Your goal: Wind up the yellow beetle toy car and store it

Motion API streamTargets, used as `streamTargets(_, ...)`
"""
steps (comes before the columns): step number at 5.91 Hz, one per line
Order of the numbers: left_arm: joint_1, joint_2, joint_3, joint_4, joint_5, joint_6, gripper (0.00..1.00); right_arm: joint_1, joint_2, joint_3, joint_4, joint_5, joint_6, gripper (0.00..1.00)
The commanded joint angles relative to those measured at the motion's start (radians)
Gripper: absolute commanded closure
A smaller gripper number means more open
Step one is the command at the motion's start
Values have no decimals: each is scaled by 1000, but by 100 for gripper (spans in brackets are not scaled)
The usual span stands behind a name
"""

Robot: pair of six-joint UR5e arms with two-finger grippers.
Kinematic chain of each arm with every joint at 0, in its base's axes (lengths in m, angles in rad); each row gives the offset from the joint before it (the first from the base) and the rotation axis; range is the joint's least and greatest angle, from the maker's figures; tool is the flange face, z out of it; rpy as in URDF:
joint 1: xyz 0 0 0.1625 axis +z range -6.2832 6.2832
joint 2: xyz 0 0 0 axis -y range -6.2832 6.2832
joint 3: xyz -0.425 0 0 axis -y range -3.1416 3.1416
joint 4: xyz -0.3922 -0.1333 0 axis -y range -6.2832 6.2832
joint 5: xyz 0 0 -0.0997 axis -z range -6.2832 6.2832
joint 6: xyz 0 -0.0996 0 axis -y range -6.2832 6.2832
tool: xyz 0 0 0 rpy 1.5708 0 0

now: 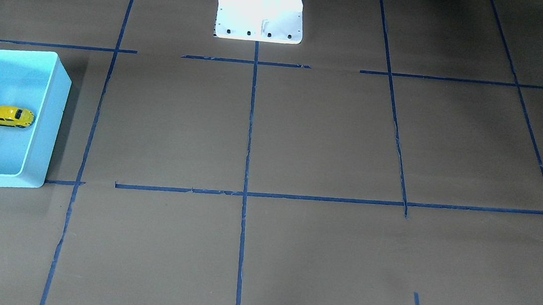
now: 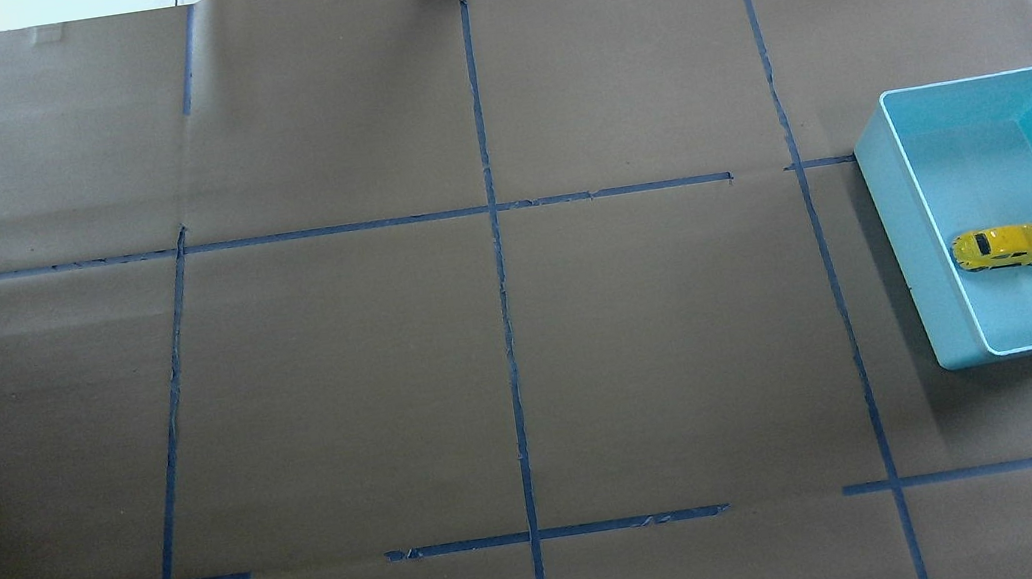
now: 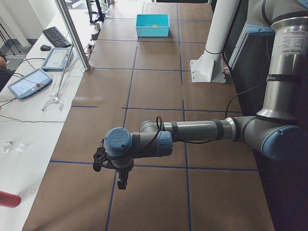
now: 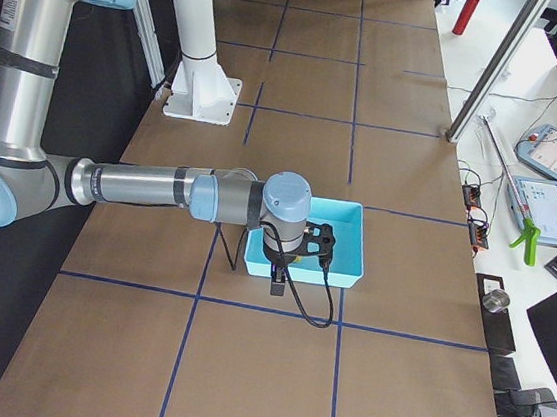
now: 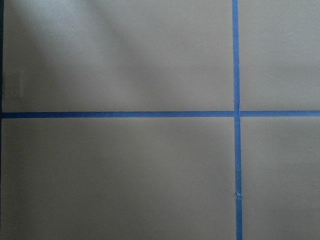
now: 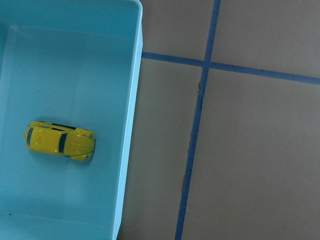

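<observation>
- The yellow beetle toy car [image 2: 1000,248] lies inside the light blue bin [image 2: 886,207], on the bin's floor, roof up.
- The car is alone in the bin. It sits closer to the bin wall that faces the middle of the tabletop [image 2: 338,385] than to the opposite wall, and touches neither.
- The car's length runs across the bin's short side.
- From the right wrist view, the car [image 6: 60,141] shows its dark windows from above, with the bin's rim [image 6: 131,125] just beside it and bare tabletop beyond the rim.
- The right hand [image 4: 277,287] hangs raised by the bin's long wall on the side towards the middle of the tabletop, apart from the car. It shows only in the side view, so I cannot tell whether its fingers are spread or closed.
- The left hand [image 3: 122,184] hovers above the tabletop at the end farthest from the bin, well apart from it, pointing down. It too shows only in a side view, so I cannot tell how its fingers are set.
- The left wrist view shows only brown tabletop and a crossing of blue tape lines [image 5: 236,114].
- The blue tape lines divide the tabletop around the bin into squares. One line runs just beside the bin's long wall.
- The white mount [image 1: 260,12] of the robot stands at the tabletop's edge, well apart from the bin.
</observation>
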Motion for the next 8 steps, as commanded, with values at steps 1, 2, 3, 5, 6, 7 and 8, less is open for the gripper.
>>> streamTargets(1,0,0,2,0,0,0,0,18,29,-5,-115,-5,2,0)
streamTargets(2,0,0,2,0,0,0,0,19,18,-34,-103,-9,-16,0)
streamTargets(3,2,-2,-1,0,0,0,0,25,16,-39,-102,-14,-33,0)
streamTargets(5,0,-2,0,-2,0,0,0,45,16,-89,-102,-29,-110,0)
streamTargets(6,0,-2,-3,-2,0,1,0,45,13,-97,-102,-37,-112,0)
streamTargets(7,0,9,-2,-2,-2,5,0,45,13,-99,-98,-39,-110,0)
streamTargets(8,2,0,-3,-3,-3,2,0,45,9,-109,-57,-42,-110,0)
